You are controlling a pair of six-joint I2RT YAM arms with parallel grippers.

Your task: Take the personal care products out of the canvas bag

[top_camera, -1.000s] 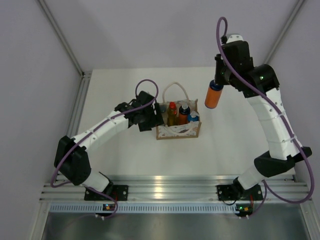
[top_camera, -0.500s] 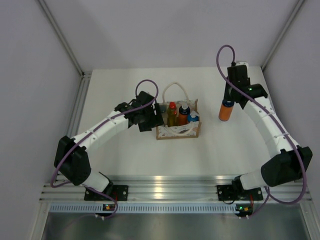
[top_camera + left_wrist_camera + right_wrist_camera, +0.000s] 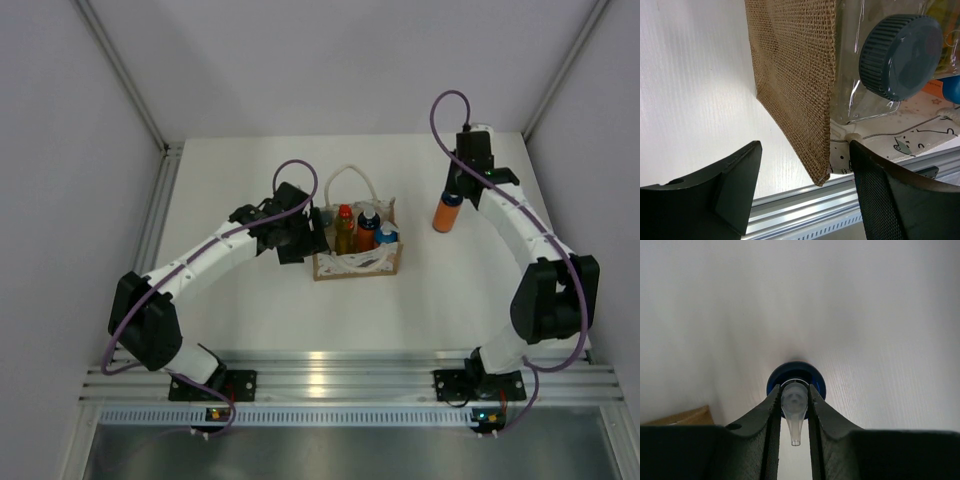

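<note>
Now the canvas bag (image 3: 357,262) stands on the white table (image 3: 250,170). Well to its right, and apart from it, the right gripper (image 3: 455,190) hangs over the held orange bottle (image 3: 446,214). In the wrist view its jaws are pinched almost together on the clear nozzle (image 3: 794,402) above the dark blue cap (image 3: 796,369), and the bottle is upright. Whether the bottle's base touches the table cannot be told. At the bag's left end the left gripper (image 3: 805,150) has its jaws spread wide; the corner of the burlap end wall (image 3: 795,75) lies between them, and neither finger visibly presses on it. Inside the bag, from that left end rightward, stand the grey-capped bottle (image 3: 900,55), the red-capped bottle (image 3: 345,212), a second blue-capped bottle (image 3: 368,218) and the light-blue-capped bottle (image 3: 387,236).
</note>
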